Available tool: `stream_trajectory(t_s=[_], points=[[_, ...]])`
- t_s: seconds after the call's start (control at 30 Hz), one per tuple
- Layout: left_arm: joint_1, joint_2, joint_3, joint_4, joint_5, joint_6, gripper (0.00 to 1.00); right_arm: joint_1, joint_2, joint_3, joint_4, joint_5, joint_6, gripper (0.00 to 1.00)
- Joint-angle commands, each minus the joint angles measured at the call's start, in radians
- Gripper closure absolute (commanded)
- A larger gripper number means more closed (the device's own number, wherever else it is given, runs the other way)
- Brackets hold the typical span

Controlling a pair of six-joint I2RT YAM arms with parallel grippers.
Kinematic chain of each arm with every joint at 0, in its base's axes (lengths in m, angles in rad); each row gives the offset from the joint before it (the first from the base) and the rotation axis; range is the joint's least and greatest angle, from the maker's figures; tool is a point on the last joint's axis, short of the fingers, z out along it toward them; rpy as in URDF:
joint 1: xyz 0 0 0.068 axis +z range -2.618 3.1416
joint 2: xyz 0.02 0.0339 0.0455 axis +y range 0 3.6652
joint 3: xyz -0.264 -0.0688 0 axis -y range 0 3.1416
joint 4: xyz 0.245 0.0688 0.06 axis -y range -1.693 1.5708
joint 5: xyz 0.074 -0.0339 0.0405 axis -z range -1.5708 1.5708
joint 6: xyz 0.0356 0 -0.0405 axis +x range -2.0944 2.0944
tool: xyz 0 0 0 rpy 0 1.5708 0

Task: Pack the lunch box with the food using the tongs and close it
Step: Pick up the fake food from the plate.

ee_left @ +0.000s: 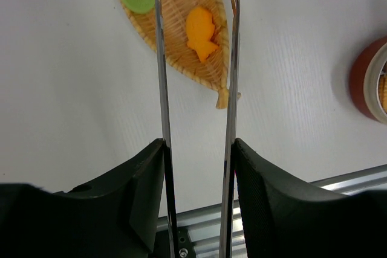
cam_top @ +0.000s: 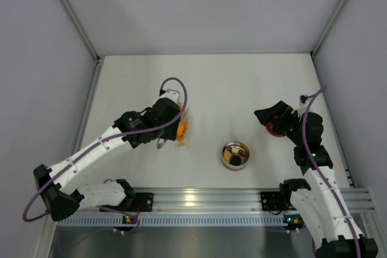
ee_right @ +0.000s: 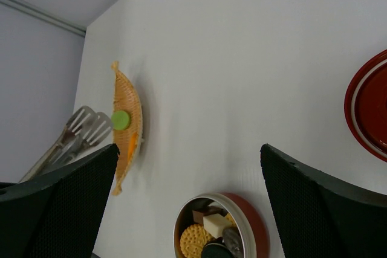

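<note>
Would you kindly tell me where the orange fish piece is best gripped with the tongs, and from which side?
Pinch the orange fish piece across its body, bringing the tongs down from above. It lies flat in the shallow woven tray, so a sideways approach would likely catch the rim, and its long flanks face the two tong arms in the left gripper.

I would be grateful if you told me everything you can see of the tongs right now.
The tongs are long, thin and shiny silver, seemingly metal. Two slim arms run nearly parallel, slightly apart, out from the left end effector, which clamps them from both sides. They reach over the woven basket, one arm on each side of the orange fish piece. The right wrist view shows flat, slotted tips beside the basket. Whether they touch it is unclear. The joined end seems to show just below the left gripper in the top external view.
</note>
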Motion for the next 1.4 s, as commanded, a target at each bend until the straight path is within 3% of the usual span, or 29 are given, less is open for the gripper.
stream_trajectory(t_s=[0.0, 0.57, 1.37], points=[[0.017, -0.003, -0.053, 0.017, 0.072, -0.015, 0.48, -0.011, -0.01, 0.034, 0.026, -0.001, -0.01, 0.0], [0.08, -0.002, -0.181, 0.075, 0.17, -0.015, 0.47, -0.011, 0.009, 0.025, 0.04, -0.001, -0.014, 0.01], [0.175, -0.002, -0.211, 0.111, 0.247, 0.011, 0.51, -0.011, 0.002, 0.018, 0.033, 0.007, -0.017, 0.0]])
